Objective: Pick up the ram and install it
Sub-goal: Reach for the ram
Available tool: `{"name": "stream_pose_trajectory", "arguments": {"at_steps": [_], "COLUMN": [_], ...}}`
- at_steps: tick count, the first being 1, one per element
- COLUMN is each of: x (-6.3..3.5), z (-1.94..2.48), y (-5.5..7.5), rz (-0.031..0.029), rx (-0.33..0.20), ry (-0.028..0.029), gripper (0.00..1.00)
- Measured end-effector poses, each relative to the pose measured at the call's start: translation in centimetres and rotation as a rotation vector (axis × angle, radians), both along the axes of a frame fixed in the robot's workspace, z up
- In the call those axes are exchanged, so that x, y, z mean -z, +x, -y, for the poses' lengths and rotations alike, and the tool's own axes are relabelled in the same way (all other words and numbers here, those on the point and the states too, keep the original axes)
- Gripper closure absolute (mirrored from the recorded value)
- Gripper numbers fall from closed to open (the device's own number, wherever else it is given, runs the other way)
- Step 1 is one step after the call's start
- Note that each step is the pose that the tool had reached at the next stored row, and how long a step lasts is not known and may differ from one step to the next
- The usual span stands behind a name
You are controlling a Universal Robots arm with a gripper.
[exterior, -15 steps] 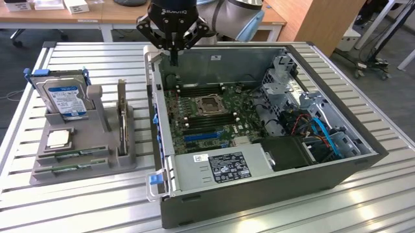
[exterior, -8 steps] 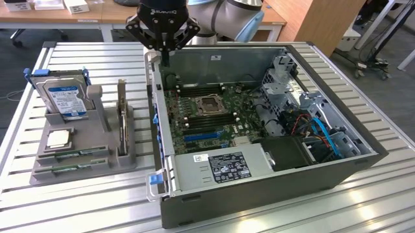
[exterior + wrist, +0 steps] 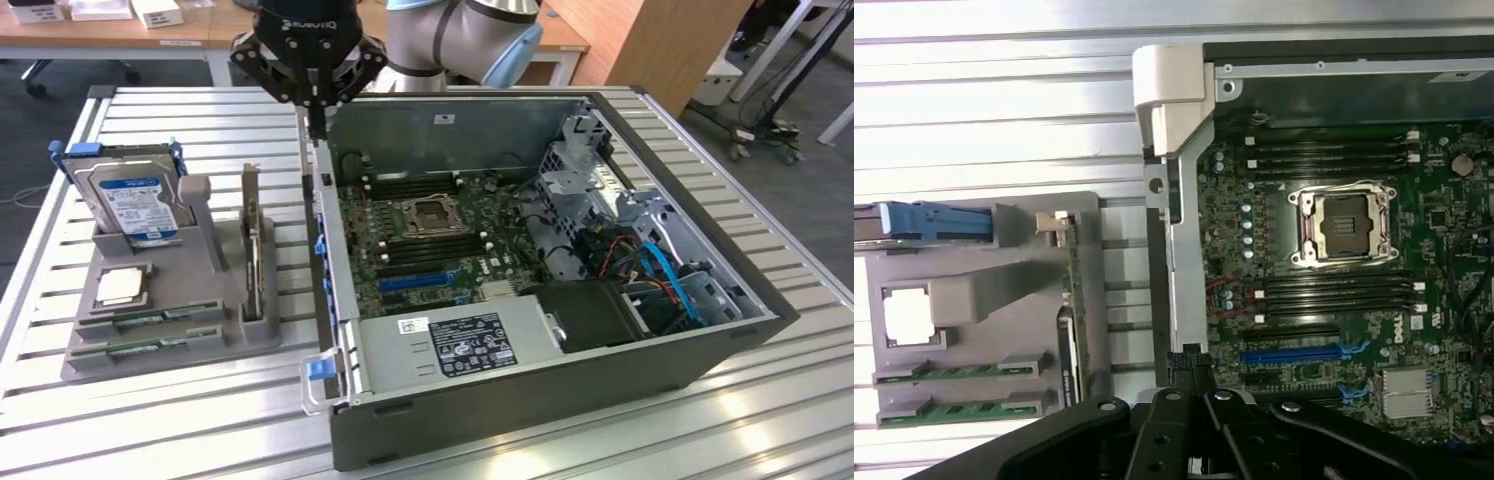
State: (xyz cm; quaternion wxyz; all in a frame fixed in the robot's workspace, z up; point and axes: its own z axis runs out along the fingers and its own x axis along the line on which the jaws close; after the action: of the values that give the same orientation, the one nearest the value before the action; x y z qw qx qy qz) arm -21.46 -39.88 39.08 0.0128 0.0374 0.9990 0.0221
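Two green ram sticks (image 3: 150, 320) (image 3: 959, 372) lie side by side in slots at the near end of a grey holder (image 3: 200, 345) on the exterior view's left. My gripper (image 3: 316, 122) hangs high above the back left corner of the open computer case (image 3: 534, 400), far from the ram. Its black fingers are shut with nothing between them. In the wrist view the gripper (image 3: 1189, 362) hovers over the case's side wall, between the holder (image 3: 974, 300) and the motherboard (image 3: 1354, 330). Black memory slots (image 3: 424, 242) (image 3: 1339, 290) flank the processor socket (image 3: 430, 213).
The holder also carries a hard drive with a blue bracket (image 3: 134, 200), an upright expansion card (image 3: 250, 240) and a square silver processor chip (image 3: 120, 285). Inside the case sit a power supply (image 3: 454, 345), drive cages (image 3: 587, 190) and cables. The slatted metal table (image 3: 160, 430) surrounds everything.
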Motion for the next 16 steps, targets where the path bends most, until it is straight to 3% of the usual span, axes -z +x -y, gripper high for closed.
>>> {"name": "stream_pose_trajectory", "arguments": {"at_steps": [16], "x": [0.13], "z": [0.0], "y": [-3.2], "rz": [-0.0001], "rx": [0.0], "ry": [0.0], "gripper": [0.9]}}
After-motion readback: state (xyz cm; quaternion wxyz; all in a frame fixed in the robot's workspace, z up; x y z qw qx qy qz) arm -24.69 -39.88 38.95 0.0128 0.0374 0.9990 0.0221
